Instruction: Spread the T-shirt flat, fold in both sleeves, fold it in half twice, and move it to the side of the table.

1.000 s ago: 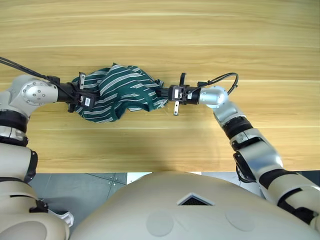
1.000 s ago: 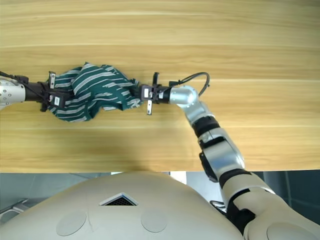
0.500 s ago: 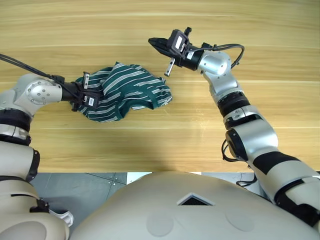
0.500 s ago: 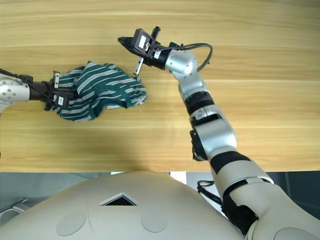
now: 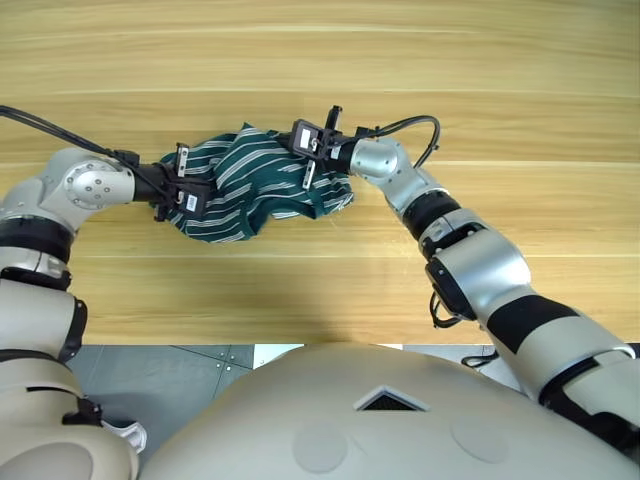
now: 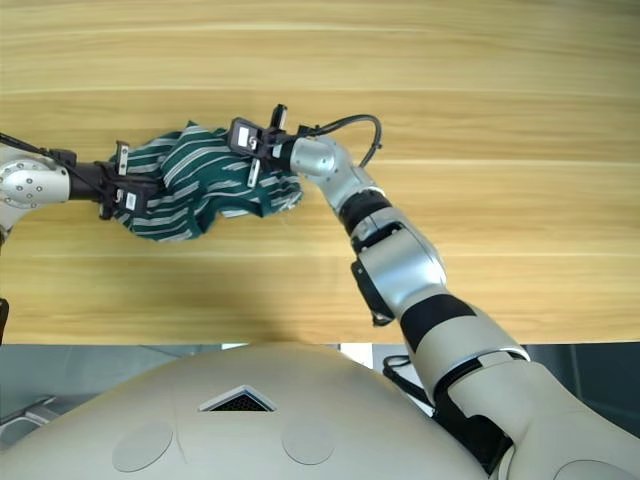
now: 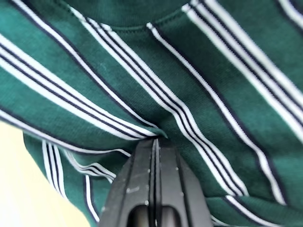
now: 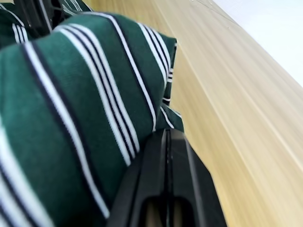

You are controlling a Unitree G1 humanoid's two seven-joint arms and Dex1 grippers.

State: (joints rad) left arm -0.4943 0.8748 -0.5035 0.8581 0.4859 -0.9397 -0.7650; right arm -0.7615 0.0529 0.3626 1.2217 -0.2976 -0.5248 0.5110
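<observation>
- Right gripper [image 5: 297,139] has come back across the table [image 5: 450,60] onto the far right part of the striped shirt [image 5: 250,185]; jaws pressed together on a fold.
- Left gripper [image 5: 197,190] at the shirt's left end, jaws pinching cloth.
- Shirt lies bunched between them, mid-table.

Silver, black-banded arms [image 5: 470,265] trail black cables [image 5: 415,125]; left hand [image 5: 197,190] and right hand [image 5: 297,138] are black, white-labelled.

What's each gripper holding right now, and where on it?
Left gripper pinches a fold at the T-shirt's left end. Right gripper is shut against its right end; hold unclear.
</observation>
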